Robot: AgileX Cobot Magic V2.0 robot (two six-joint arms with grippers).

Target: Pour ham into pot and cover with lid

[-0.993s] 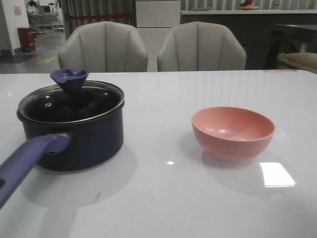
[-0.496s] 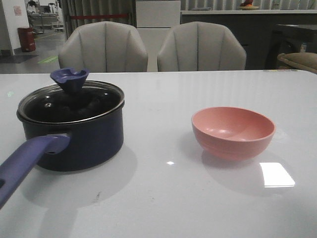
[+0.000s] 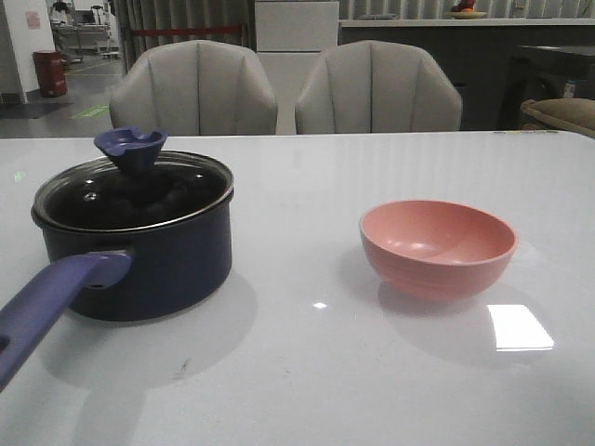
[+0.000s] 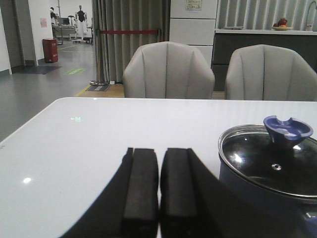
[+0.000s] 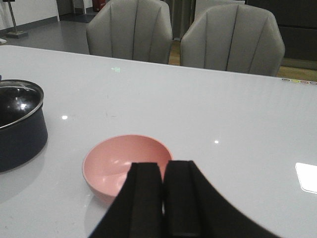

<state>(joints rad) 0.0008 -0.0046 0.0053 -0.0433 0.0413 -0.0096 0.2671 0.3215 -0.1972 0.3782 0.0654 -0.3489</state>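
We see the dark navy pot (image 3: 139,260) upright on the left of the white table, its long purple-blue handle (image 3: 51,302) pointing toward the near edge. The glass lid (image 3: 135,195) sits squarely on its rim, flared purple-blue knob (image 3: 130,149) up. Dark contents blur beneath; no ham is discernible.

Showroom-like hall — (padded chairs (image 3: 193,88))

No writing here can be read. A paper notice (image 4: 193,4) hangs on the white cabinet behind the chairs, and another (image 4: 43,22) on the far wall, both too small to read.
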